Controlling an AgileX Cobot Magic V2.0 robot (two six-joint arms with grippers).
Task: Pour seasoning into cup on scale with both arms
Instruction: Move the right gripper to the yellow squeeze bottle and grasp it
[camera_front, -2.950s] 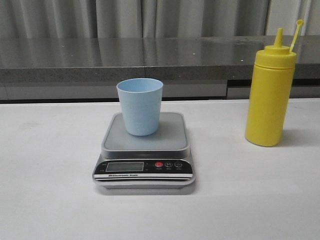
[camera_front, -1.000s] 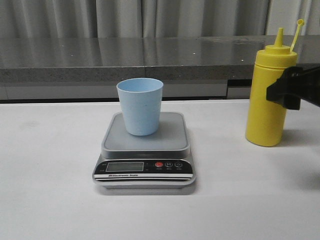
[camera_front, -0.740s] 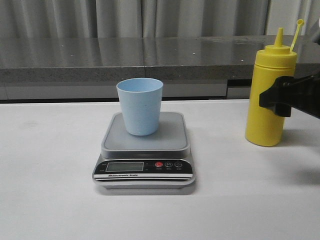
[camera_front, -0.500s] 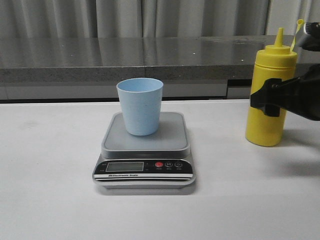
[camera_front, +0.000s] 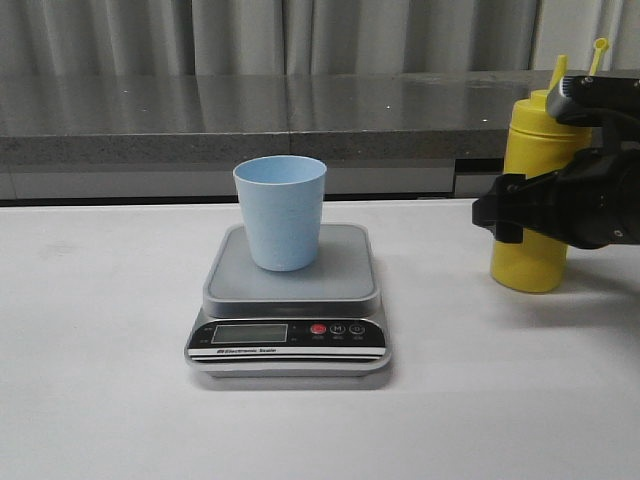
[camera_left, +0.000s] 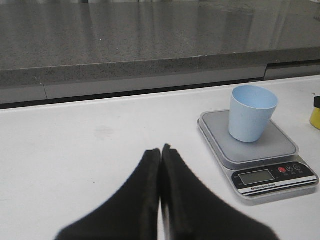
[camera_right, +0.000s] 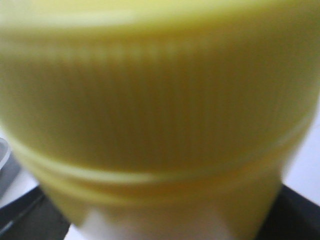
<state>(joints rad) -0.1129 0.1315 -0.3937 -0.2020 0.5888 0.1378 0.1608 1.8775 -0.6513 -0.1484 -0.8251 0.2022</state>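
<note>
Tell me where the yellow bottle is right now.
In the front view the bottle stands upright on the table's right side, apart from the scale and cup, with the right gripper around its middle.

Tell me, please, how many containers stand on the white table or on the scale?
2. The light-blue cup stands on the scale platform, mid-table. The yellow seasoning bottle stands on the table to the right, partly behind the right gripper. No others show.
</note>
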